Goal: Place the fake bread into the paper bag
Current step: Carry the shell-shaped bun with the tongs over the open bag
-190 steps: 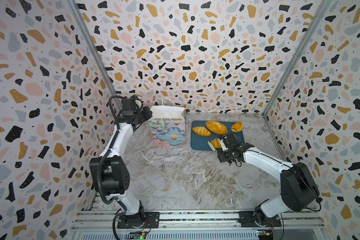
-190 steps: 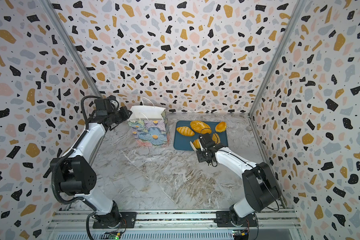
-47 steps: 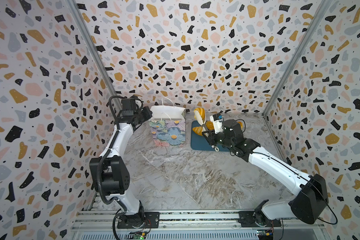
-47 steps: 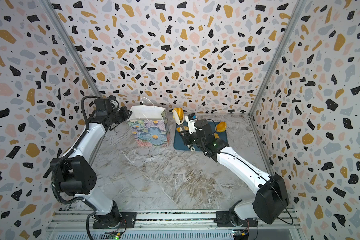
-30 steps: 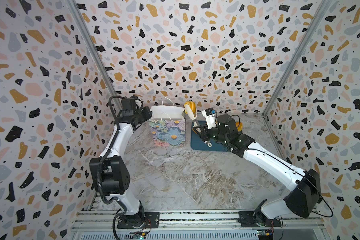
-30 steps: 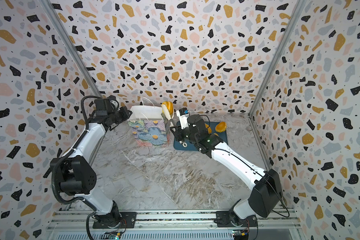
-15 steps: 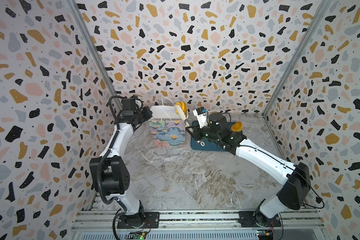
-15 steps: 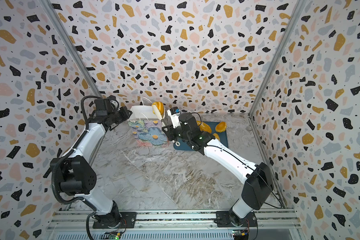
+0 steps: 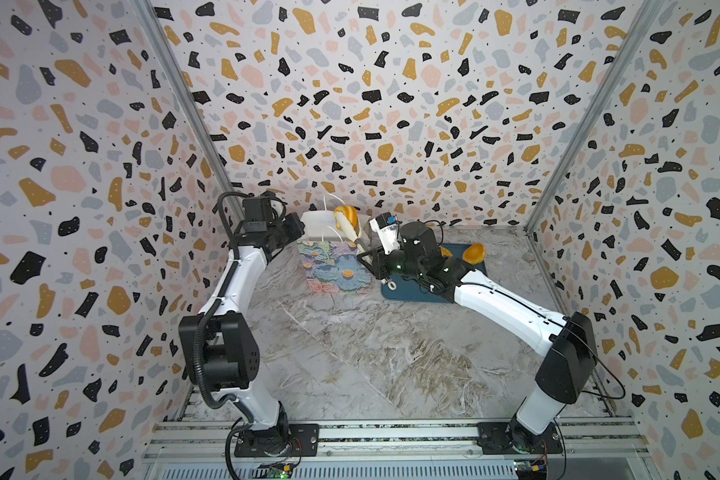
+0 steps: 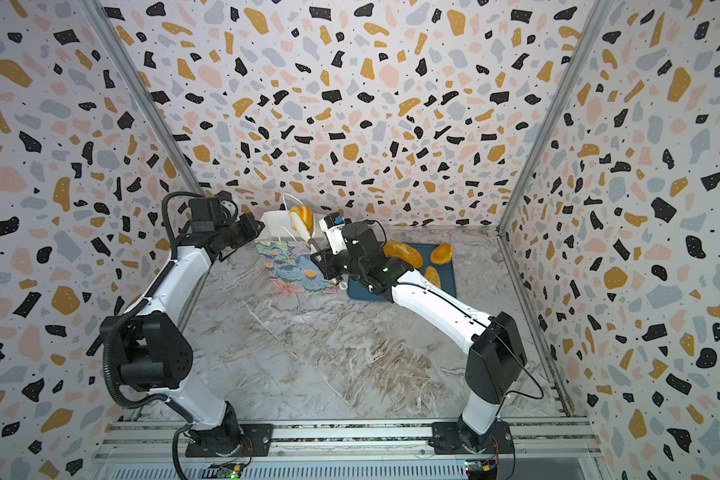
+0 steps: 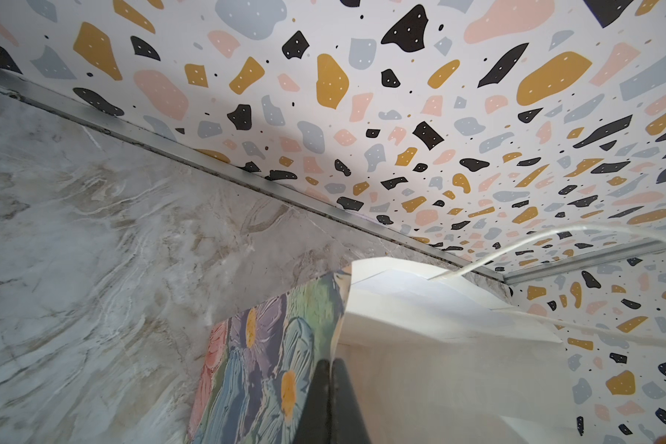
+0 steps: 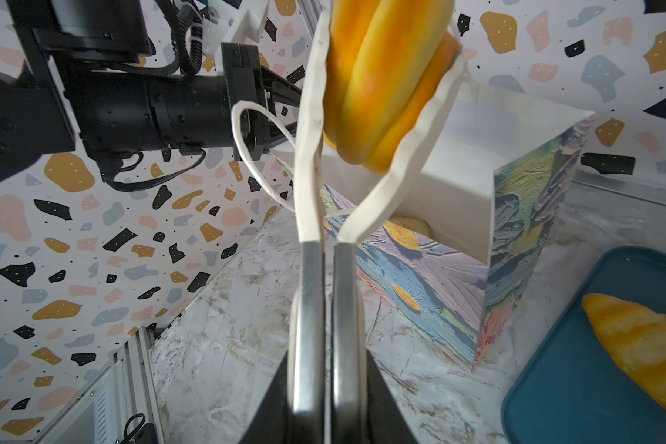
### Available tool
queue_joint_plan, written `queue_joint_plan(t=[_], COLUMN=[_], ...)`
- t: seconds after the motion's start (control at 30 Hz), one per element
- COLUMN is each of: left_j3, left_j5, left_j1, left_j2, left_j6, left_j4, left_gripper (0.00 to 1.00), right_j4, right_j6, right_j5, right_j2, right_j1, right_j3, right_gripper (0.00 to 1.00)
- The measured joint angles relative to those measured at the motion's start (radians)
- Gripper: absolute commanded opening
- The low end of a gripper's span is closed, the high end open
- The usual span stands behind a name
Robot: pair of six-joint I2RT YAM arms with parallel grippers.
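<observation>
Bread [image 12: 377, 84] in right hand's tongs, long axis along fingers [image 12: 308, 161], over bag [image 12: 431, 276].

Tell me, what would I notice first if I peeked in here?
A shiny orange striped bread, pinched in the right gripper's tongs, hangs just above the open top of the flowery paper bag at the back. The left gripper grips the bag's rim, and more breads wait on the dark-teal tray beside it.
</observation>
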Motion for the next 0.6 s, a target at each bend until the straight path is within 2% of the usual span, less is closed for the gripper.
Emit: queue_joint_plan(t=[0.2, 0.6], left_j3=[0.0, -0.002], left_j5=[0.0, 0.001], left_j1=[0.0, 0.0], left_j2=[0.0, 0.0], left_j6=[0.0, 0.0], left_j4=[0.0, 0.003], left_gripper=[0.0, 0.0], right_j4=[-0.017, -0.093], right_j6=[0.0, 0.004], right_j5=[-0.011, -0.011], right_j2=[0.042, 0.163], right_j1=[0.007, 0.018], right_j3=[0.053, 0.202], right_gripper=[0.16, 0.24])
